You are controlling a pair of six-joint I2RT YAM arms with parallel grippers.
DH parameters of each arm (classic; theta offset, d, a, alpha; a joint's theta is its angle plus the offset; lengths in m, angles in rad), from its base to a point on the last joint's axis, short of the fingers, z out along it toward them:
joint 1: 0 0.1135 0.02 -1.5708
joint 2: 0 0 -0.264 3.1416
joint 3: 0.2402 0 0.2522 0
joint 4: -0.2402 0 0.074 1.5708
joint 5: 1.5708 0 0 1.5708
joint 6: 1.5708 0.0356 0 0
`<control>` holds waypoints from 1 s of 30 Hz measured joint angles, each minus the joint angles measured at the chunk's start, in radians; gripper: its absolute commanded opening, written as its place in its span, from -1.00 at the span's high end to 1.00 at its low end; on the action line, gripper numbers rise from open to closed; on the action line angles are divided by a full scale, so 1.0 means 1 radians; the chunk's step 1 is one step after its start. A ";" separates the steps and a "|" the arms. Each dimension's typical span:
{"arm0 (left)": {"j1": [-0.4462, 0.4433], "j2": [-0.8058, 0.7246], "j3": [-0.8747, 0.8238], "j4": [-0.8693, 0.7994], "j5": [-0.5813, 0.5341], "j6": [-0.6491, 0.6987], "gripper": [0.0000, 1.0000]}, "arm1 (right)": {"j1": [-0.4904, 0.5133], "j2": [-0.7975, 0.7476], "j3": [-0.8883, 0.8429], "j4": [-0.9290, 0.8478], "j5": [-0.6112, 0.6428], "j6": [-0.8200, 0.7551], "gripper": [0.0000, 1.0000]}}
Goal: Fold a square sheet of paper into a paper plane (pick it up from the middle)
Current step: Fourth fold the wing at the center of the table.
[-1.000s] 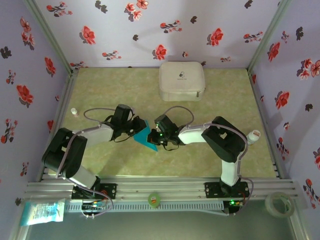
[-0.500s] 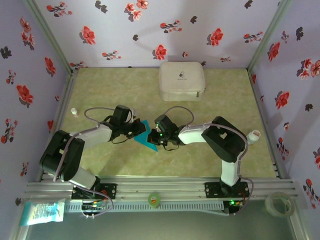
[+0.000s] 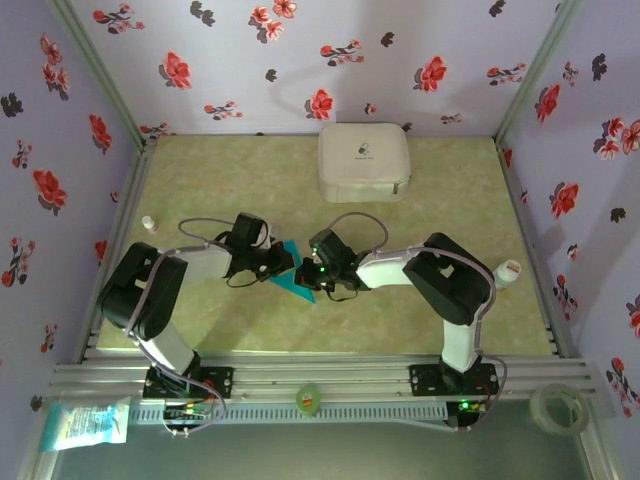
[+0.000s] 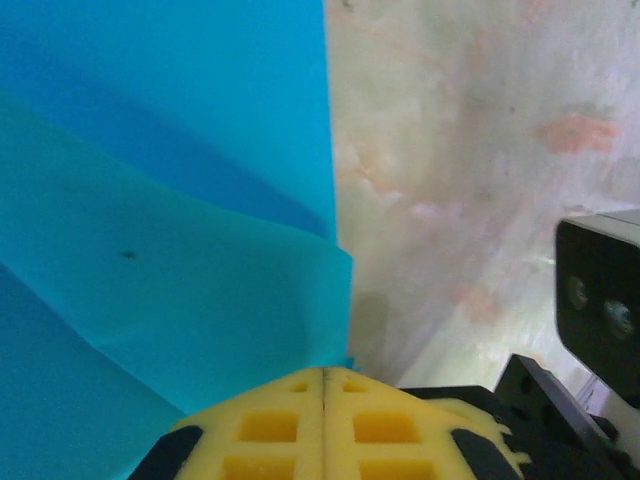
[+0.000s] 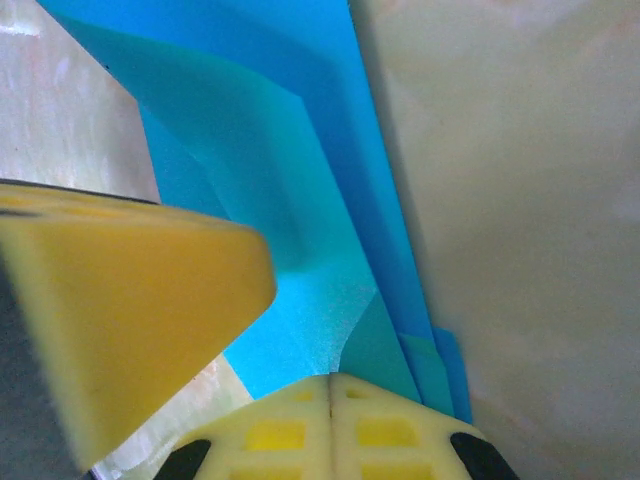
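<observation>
The turquoise sheet of paper (image 3: 296,284), folded into layered flaps, stands just off the table's middle between my two grippers. My left gripper (image 3: 282,265) comes at it from the left. In the left wrist view its yellow pads (image 4: 270,430) meet at a closed seam (image 4: 325,372) with the paper's (image 4: 170,200) lower flap running in behind the tips. My right gripper (image 3: 304,270) faces it from the right, shut (image 5: 331,378) on the stacked edges of the paper (image 5: 290,200). One yellow left finger (image 5: 130,300) fills the left of the right wrist view.
A white zip case (image 3: 364,160) lies at the back centre. A small white bottle (image 3: 148,223) stands by the left wall and a white object (image 3: 508,270) by the right wall. Flowered walls close three sides.
The left gripper has closed onto the paper and come down a little, its arm swinging inward. The paper's visible shape has narrowed. The right arm has held still.
</observation>
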 measured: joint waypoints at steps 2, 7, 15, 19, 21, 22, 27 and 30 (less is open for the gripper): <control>0.014 0.018 0.000 0.009 0.000 0.000 0.88 | 0.000 0.000 0.000 0.000 0.000 0.000 0.97; 0.053 0.056 0.000 0.029 0.015 0.005 0.87 | 0.000 0.000 -0.001 0.000 0.000 0.000 0.99; 0.093 0.084 0.003 0.045 0.084 0.012 0.86 | 0.000 0.000 -0.001 0.000 0.004 0.000 1.00; 0.117 0.097 0.019 0.040 0.099 0.012 0.86 | 0.000 0.000 -0.001 0.000 0.008 -0.001 1.00; 0.132 0.105 0.032 0.031 0.097 0.012 0.85 | 0.000 0.000 -0.001 0.000 0.008 -0.001 1.00; 0.143 0.111 0.042 0.025 0.095 0.012 0.85 | 0.000 0.000 -0.001 0.000 0.008 -0.002 1.00; 0.183 0.133 0.082 0.002 0.081 0.019 0.85 | 0.000 0.000 -0.003 0.001 0.008 -0.003 1.00; 0.213 0.143 0.104 -0.006 0.058 0.035 0.85 | 0.000 0.000 -0.003 0.001 0.008 -0.004 1.00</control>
